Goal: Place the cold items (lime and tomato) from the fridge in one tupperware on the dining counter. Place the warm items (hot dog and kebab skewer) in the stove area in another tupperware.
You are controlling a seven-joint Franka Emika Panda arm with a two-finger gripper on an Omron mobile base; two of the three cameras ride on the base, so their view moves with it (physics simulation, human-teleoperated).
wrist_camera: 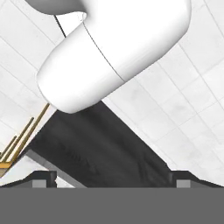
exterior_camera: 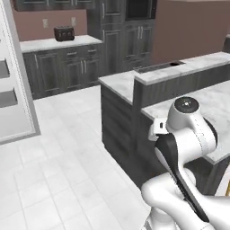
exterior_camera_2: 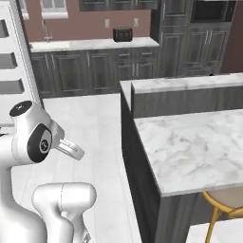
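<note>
Closest to you in the left base view is the folded white arm (exterior_camera: 186,134), with its elbel just beside the edge of the dining counter (exterior_camera: 218,101), a pale marble top on a dark base. I judge that if you turn the base while the arm is folded like this, the elbow can strike that edge. At the far left stands what looks like the white fridge door (exterior_camera: 11,90), open, with shelves.

From the right base view, the arm (exterior_camera_2: 33,137) is between the fridge door (exterior_camera_2: 12,57) and the dining counter (exterior_camera_2: 190,142). A yellow stool (exterior_camera_2: 223,199) is tucked under the counter; the base could catch it.

Through the hand view, the gripper (wrist_camera: 112,178) points down at the tiled floor, with jaws wide apart and nothing between them. You cannot tell where the lime and tomato lie or how they look; by the task they are in the fridge.
</note>
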